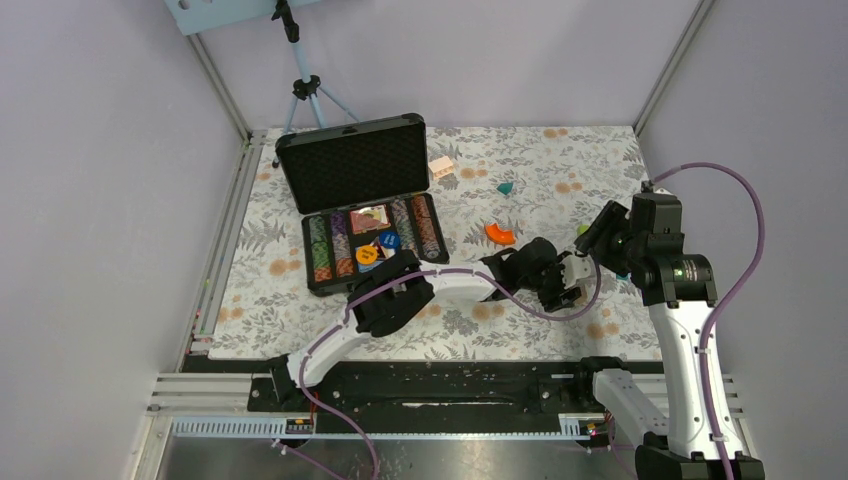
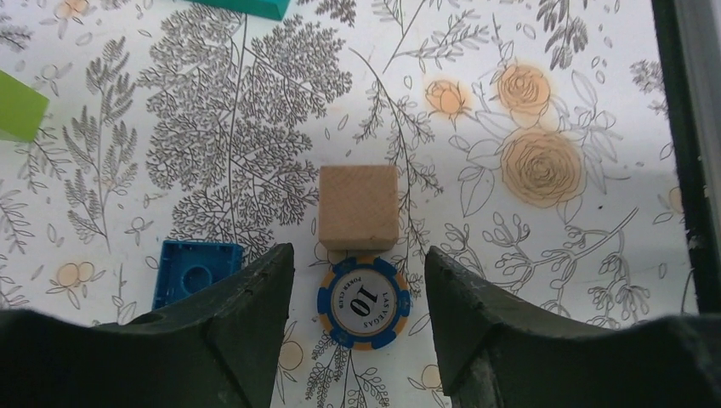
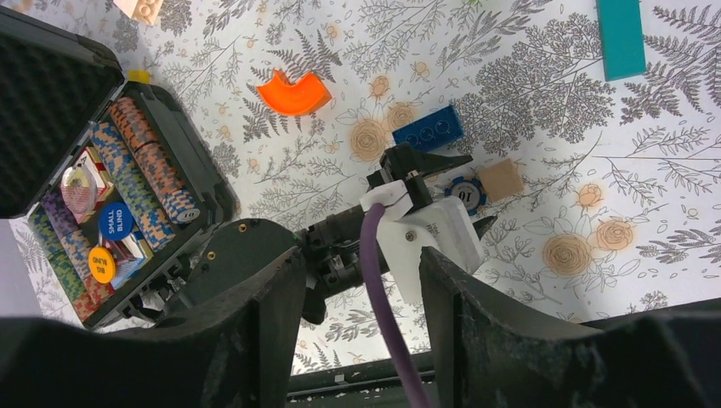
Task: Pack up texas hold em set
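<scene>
— Blue and orange, that chip (image 2: 364,303) the left gripper (image 2: 357,255) is hovering over. It is lying flat on the table (image 1: 560,160), right of the middle and toward the near edge. That is well apart from the case (image 1: 352,165), which is sitting open by the far left corner.

— How is it going to handle, you reckon?

— I'm guessing light, stiff and slick, and lying so flat that the fingers (image 2: 246,323) are getting little to bite on. I'd be pinching it across the rim, edge to edge. The wooden cube (image 2: 359,206) is touching its far side, or all but, so it could be getting nudged.

— Are they gripping yet?

— No, they are standing apart, one on each side of the chip, touching nothing. The right gripper (image 3: 361,255) is hanging above, its fingers spread and carrying nothing.

— And counting?

— I'm counting one loose chip, one cube, one blue brick (image 2: 195,270) just left of the chip, and one orange curved block (image 3: 293,93). Inside the case I'm making out four rows of chips (image 3: 144,161) and two lettered discs (image 3: 115,221). I'm not seeing the cards clearly enough to count them.
</scene>
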`<state>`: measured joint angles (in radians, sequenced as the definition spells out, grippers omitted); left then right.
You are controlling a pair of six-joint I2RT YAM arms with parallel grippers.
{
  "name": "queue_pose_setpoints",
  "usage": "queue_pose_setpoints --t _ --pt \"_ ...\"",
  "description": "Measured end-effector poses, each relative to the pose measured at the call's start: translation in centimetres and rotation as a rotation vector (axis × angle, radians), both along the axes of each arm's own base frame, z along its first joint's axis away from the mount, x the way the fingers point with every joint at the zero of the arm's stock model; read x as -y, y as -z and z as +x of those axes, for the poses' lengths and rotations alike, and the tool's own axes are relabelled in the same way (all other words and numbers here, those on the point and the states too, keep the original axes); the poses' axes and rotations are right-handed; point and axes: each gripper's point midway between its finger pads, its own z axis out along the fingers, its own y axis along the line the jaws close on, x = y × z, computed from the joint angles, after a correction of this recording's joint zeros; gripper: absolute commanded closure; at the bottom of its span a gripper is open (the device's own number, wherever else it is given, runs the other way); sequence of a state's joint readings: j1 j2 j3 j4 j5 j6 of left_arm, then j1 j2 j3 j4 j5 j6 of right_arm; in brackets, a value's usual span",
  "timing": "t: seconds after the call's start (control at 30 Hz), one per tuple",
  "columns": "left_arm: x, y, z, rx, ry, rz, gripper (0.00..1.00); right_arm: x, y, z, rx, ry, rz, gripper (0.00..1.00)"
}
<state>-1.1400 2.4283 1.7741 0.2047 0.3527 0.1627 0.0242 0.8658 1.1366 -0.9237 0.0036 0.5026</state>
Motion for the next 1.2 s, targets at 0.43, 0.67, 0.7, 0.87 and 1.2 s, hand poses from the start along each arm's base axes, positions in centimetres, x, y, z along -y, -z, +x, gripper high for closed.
queue_pose_setpoints --t 0.43,0.67,0.7,0.87,1.2 --pt "0.3 1.5 0.5 0.002 0.006 0.018 0.49 -0.4 0.3 -0.2 -0.014 -0.018 0.015 0.41" --pt "-0.1 1.7 0.7 0.006 -0.011 0.035 0.57 -0.5 0.5 -0.2 -0.019 -0.02 0.018 0.41" --pt "-0.5 1.7 0.8 0.006 -0.016 0.039 0.58 -0.5 0.5 -0.2 -0.02 -0.023 0.021 0.41" --pt "-3.5 2.0 1.1 -0.016 -0.065 0.067 0.61 -0.9 0.5 -0.3 -0.021 -0.038 0.036 0.41" --pt "-8.6 2.2 0.0 -0.069 -0.144 0.092 0.63 -1.3 1.2 -0.6 -0.037 -0.053 0.055 0.41"
